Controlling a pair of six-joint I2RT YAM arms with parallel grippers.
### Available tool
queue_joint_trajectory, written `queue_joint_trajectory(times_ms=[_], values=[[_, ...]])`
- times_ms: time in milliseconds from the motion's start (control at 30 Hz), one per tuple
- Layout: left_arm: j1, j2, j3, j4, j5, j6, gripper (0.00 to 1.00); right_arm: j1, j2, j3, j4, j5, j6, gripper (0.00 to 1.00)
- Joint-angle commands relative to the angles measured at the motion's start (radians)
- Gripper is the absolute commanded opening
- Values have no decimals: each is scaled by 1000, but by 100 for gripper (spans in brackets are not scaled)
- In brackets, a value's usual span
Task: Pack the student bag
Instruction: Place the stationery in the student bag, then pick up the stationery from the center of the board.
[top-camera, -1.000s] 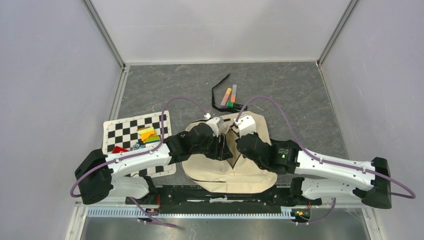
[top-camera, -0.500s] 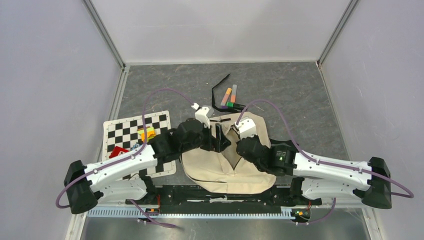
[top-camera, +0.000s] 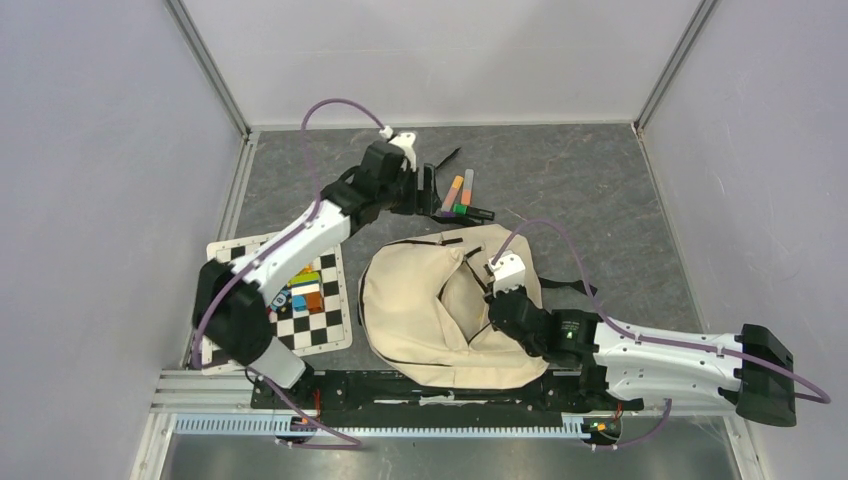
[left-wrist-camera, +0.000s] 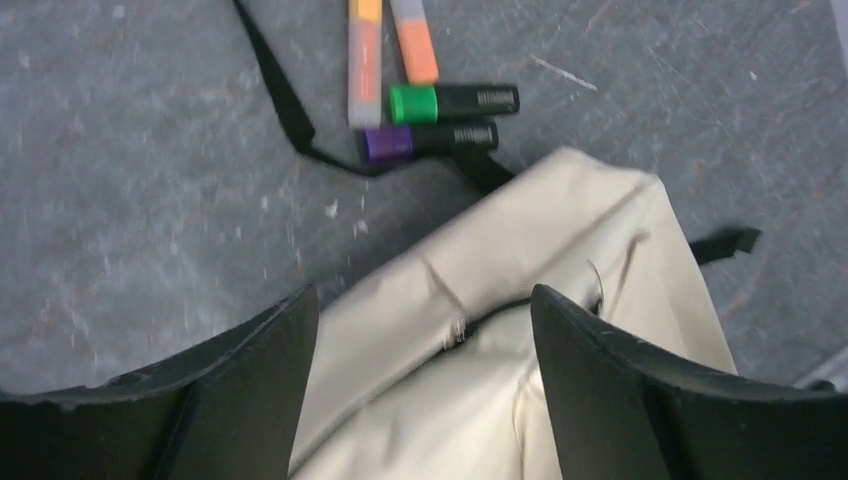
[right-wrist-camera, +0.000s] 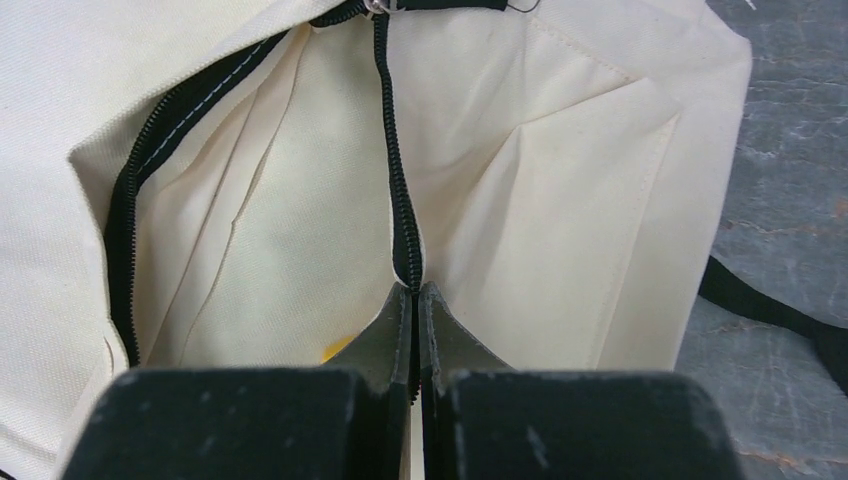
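Top external: student bag (top-camera: 420, 310) lying at near centre, just right of checkered mat (top-camera: 240, 262) — right gripper (right-wrist-camera: 415, 300) pressed together on bag's black zipper edge; left gripper (left-wrist-camera: 422, 330) spread, empty, beside markers (top-camera: 460, 195) at far side.

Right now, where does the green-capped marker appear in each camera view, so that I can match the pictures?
Top external: the green-capped marker lies above centre, just beyond the far edge of the student bag.
Left wrist: top centre, lying crosswise directly above a purple-capped marker.
Right wrist: not in it.
Shared landmark: the student bag's cream fabric shows in all three views.
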Motion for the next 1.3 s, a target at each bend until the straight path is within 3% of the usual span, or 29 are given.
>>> queue_joint_trajectory(times_ms=[0,233,433,1133,1267], values=[[25,217,224,-6,88,180,79,2,5,-34,51,-19,6,0],[50,622,634,-130,70,241,66,1,10,-25,72,-26,-46,0],[59,847,903,-235,33,277,63,0,13,-18,87,-33,-40,0],[70,1036,982,-250,88,245,58,-7,5,-22,91,-34,-39,0],[70,1043,981,-250,94,247,50,-7,4,-24,90,-34,-35,0]])
